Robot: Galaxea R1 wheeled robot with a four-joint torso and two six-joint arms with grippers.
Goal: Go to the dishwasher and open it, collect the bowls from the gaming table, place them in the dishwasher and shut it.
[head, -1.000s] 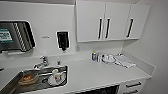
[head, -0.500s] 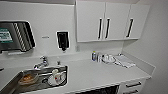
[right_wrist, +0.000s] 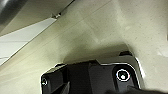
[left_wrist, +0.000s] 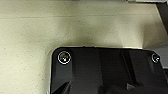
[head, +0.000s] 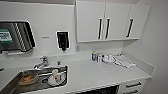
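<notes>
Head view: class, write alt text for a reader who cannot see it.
A white kitchen counter with a steel sink holding dishes, and a tap behind it. Above hang white wall cupboards and a black soap dispenser; small bottles stand by the wall.

You have no readable text here: the green label on the paper towel dispenser (head: 15,37) and the blue bottle's (head: 94,56) label are too blurred.

Even bright light, overall blur; soft shadow under wall cabinets (head: 107,21).
</notes>
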